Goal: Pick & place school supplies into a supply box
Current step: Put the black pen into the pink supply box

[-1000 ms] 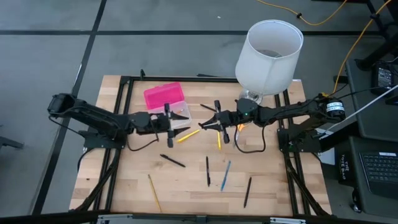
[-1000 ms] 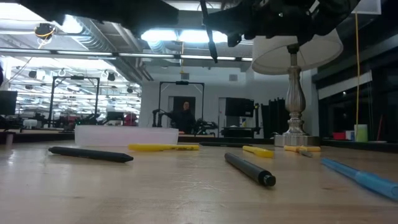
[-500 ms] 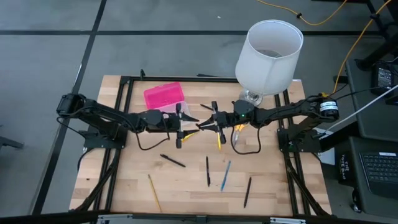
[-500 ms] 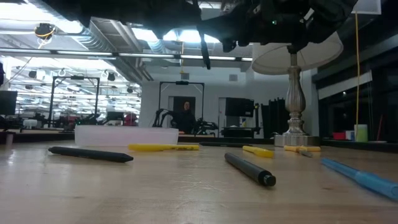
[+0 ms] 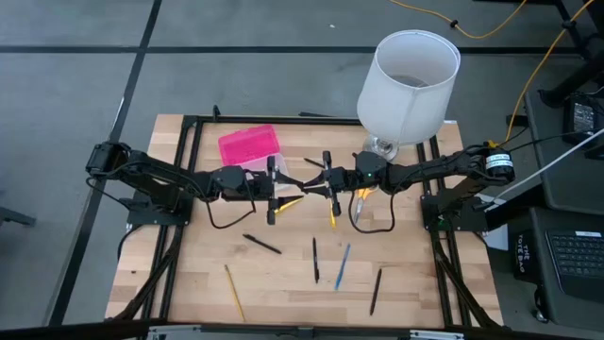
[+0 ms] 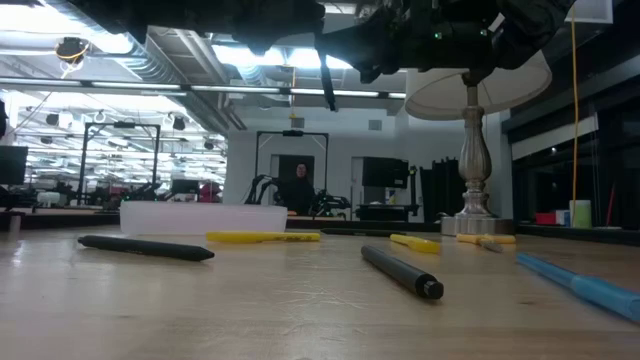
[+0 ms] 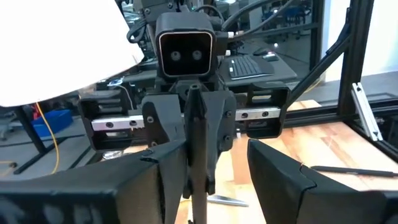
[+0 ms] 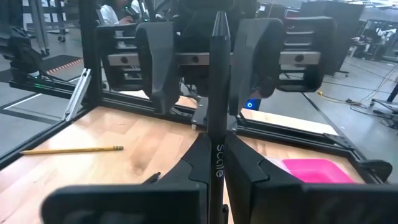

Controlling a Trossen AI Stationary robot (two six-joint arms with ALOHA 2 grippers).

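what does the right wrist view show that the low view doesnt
Only the right wrist view: the right gripper shut on a black pen, held upright between the left gripper's open fingers, plus the pink lid of the supply box.
Only the low view: the lamp base and a blue pen.
Both: the wooden table with supplies lying on it.

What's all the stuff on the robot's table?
table: one, light wood, under everything
box: one, pink lid, back left
lamp: one, white shade, back right
black pens: at least three, lying on the front half
blue pen: one, front middle
yellow pencil: one, front left
yellow pens: two, middle
held pen: one, black, above the middle
right tool: shut on the held pen
left tool: open, fingers either side of the held pen
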